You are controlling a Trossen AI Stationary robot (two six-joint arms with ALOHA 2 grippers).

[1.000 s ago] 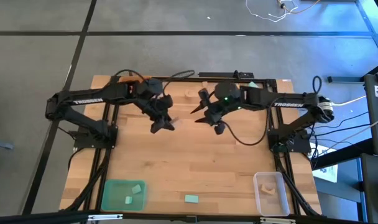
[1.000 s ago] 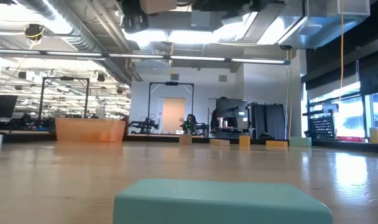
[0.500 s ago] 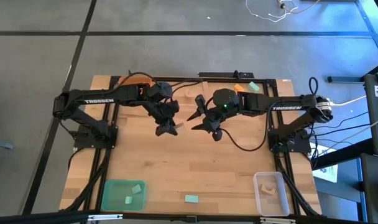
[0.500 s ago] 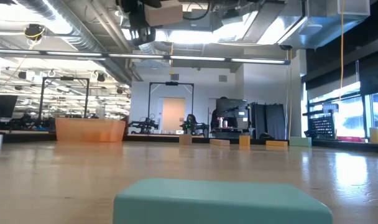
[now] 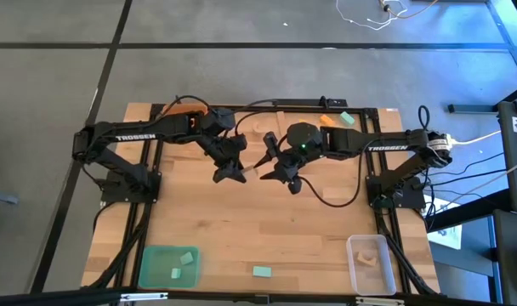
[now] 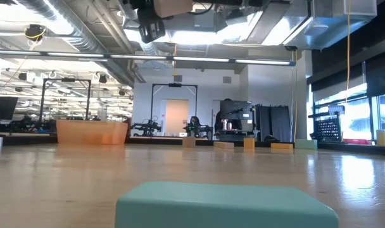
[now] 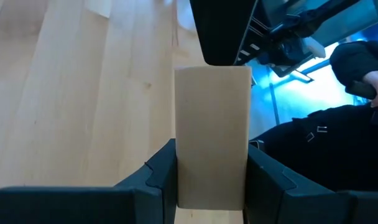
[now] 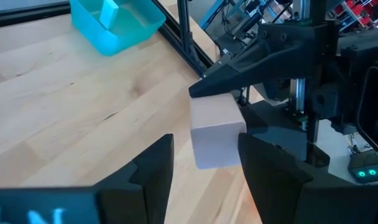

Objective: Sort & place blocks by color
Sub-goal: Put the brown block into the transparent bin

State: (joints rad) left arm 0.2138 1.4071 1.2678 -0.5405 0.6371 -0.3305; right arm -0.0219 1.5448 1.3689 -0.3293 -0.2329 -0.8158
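High above the table's middle, my left gripper (image 5: 235,174) is shut on a pale wood block (image 5: 251,172). The block (image 7: 212,118) sticks out past its fingertips toward my right gripper (image 5: 267,167). That gripper faces it, open, with a finger on either side of the block's free end (image 8: 217,134). The low view shows the block (image 6: 173,6) at the top edge. A teal block (image 5: 261,271) lies flat on the table by the near edge. Two teal blocks lie in the green tray (image 5: 148,270), and one wood block in the clear tray (image 5: 360,270). My left gripper pinches the wood block's two long sides (image 7: 183,186) between its fingers, at the end nearest its wrist. The fingers lie along the block, slanting down toward the table's right. The block is lifted clear. My right gripper: a gap shows beside one finger (image 8: 153,165); whether the other touches, I cannot tell.
An orange tray (image 5: 180,109) stands at the far left corner. Loose blocks lie along the far edge: orange (image 5: 331,104), teal (image 5: 347,118) and wood (image 5: 270,136). The near teal block (image 6: 221,206) fills the low view's foreground. Bare wood lies between the arms and the near trays.
Both grippers have closed in on each other over the table's middle, the left going right with the block, the right going left. The block's free end now stands between the right gripper's open fingers. Neither gap has changed.
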